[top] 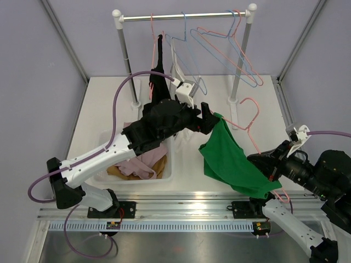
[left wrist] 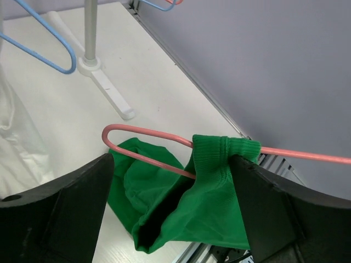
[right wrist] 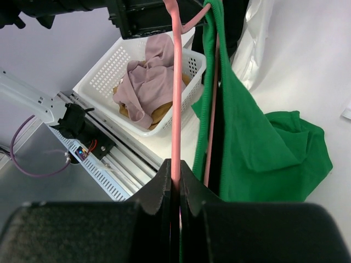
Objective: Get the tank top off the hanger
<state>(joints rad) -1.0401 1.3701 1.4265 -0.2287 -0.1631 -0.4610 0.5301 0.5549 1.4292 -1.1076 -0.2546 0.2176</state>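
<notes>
While on hanger (left wrist: 148,133), strap (left wrist: 219,164) between fingers (left wrist: 60,208).

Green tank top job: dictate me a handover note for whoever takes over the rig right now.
Left gripper: open, fingers either side of the shoulder strap, not clamped.
Right gripper: shut on the pink hanger, holding it over the table, away from the rack.
Green tank top: on the hanger, strap looped over its arm, lower part hanging above the table.
Done: hanger is off the rail and steadied.
Left: close on the strap, slide it off the hanger's end, then probably free the other side and set the top down.
</notes>
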